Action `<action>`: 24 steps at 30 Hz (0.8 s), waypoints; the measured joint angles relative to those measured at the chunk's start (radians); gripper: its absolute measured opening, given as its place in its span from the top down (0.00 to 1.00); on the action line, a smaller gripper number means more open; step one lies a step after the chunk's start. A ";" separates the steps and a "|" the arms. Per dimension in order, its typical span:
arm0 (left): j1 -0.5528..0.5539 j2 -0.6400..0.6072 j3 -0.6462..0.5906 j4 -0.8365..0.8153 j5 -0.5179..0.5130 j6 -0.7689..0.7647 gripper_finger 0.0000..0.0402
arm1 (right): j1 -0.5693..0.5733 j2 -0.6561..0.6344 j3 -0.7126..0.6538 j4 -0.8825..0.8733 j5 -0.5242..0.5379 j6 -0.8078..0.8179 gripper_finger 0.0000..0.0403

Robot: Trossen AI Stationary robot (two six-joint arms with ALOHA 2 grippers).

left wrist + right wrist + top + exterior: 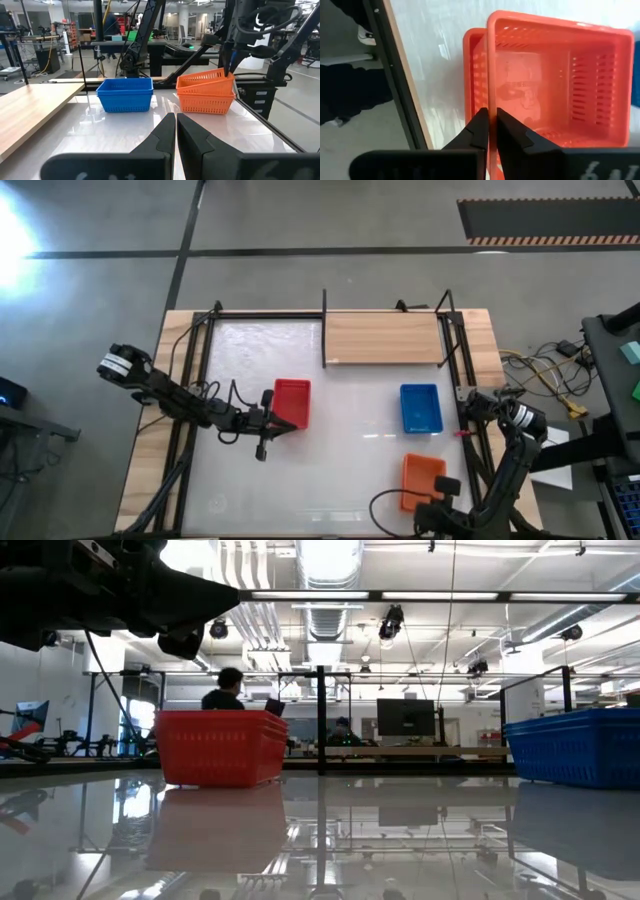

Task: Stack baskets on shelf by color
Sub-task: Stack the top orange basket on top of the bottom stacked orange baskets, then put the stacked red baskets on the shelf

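The light-wood shelf (385, 338) stands at the table's far side, with no basket on it. A red basket (292, 402) stands on the white tabletop at left centre, and a blue basket (421, 408) at right centre. Two orange baskets (422, 480) sit one inside the other at the near right. My left gripper (285, 426) is shut and empty, just near of the red basket. My right gripper (446, 483) is shut on the upper orange basket (202, 80). My right gripper pinches the upper orange basket's wall at its rim (491, 102), on the side toward the table's near edge, with one finger inside the basket and one outside. The fingers point down from above. The basket is tilted, its held side raised, and its other side rests in the lower orange basket (206, 102).
Black frame posts (324, 330) stand at the shelf's ends. A black rail (395, 75) and a wooden strip run along the table's right edge beside the orange baskets. Bare white tabletop lies between the red and blue baskets. People sit in the room beyond (224, 690).
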 joint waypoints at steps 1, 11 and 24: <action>0.000 0.000 0.000 0.000 0.000 0.000 1.00 | 0.000 0.000 0.000 -0.008 0.000 0.012 0.93; 0.000 0.000 0.005 0.000 0.000 -0.001 1.00 | 0.000 -0.009 0.000 -0.018 -0.054 0.054 0.72; 0.000 0.000 0.005 0.000 0.001 0.000 1.00 | 0.000 -0.038 -0.018 0.060 0.038 0.006 0.87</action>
